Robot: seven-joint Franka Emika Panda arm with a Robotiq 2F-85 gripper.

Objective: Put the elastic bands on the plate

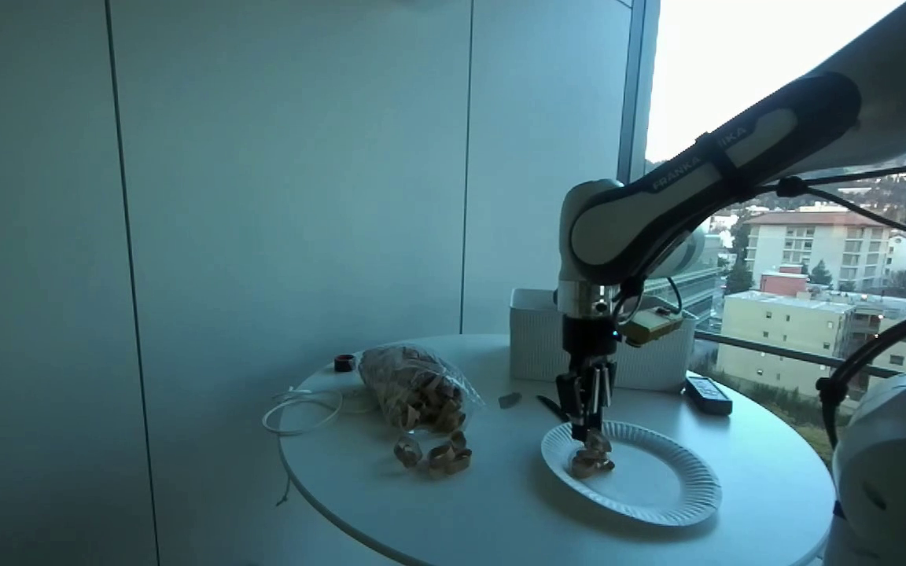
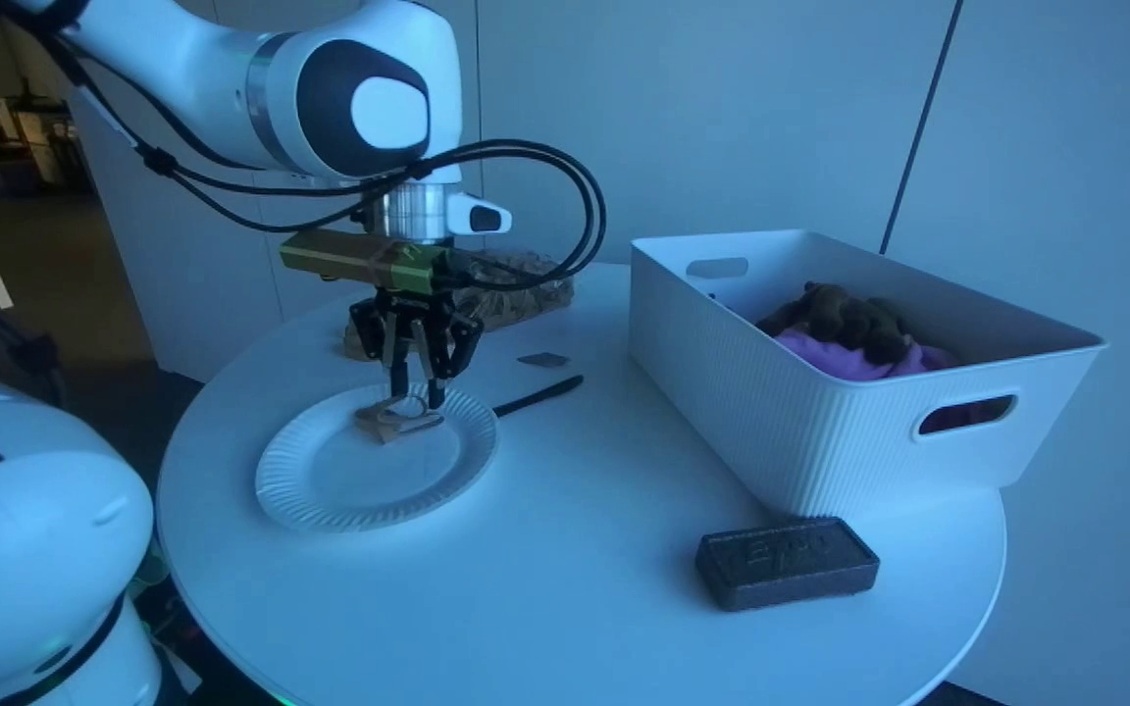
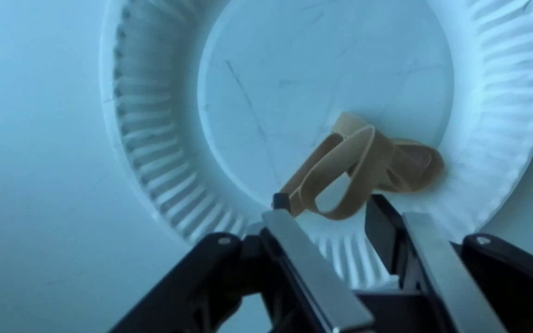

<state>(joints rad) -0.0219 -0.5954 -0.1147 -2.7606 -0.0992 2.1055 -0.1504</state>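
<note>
A few tan elastic bands lie bunched on the white paper plate, near its edge. The bands [image 1: 593,462] [image 2: 396,424] and the plate [image 1: 695,503] [image 2: 288,480] show in both exterior views. In the wrist view the bands [image 3: 380,162] lie at the tips of my fingers, on the plate [image 3: 148,125]. My gripper [image 1: 583,431] [image 2: 418,392] points down just over them. In the wrist view the gripper's [image 3: 329,203] fingers are apart, with a band loop reaching between the tips. More bands [image 1: 450,456] lie loose beside a clear bag of bands [image 1: 414,385] [image 2: 526,294].
A white ribbed box [image 1: 535,346] [image 2: 722,382] holding brown and purple soft things stands on the round table. A dark block [image 1: 708,395] [image 2: 789,564], a black knife-like object [image 1: 552,407] [image 2: 538,394] and a grey scrap [image 1: 510,400] [image 2: 543,360] lie near the plate.
</note>
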